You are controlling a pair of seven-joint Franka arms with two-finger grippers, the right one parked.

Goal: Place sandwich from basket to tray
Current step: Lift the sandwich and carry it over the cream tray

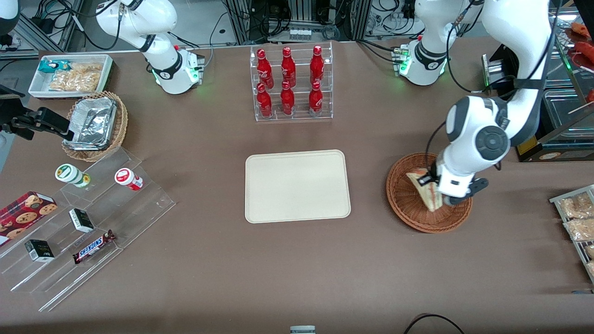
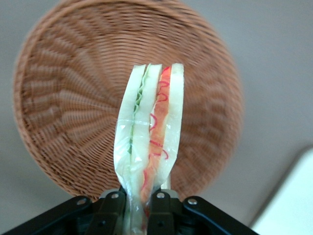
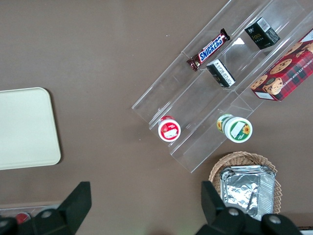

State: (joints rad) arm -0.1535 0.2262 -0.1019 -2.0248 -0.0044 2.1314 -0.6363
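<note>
I have the gripper over the basket, its fingers clamped on the sandwich at one end. From the wrist I see the wedge standing out from the jaws with its layered cut edge toward the camera, red and green filling between pale bread, the basket's woven floor beneath it. From the front the sandwich is within the basket's rim, near the working arm's end of the desk. The tray lies bare mid-desk, well apart from the basket.
</note>
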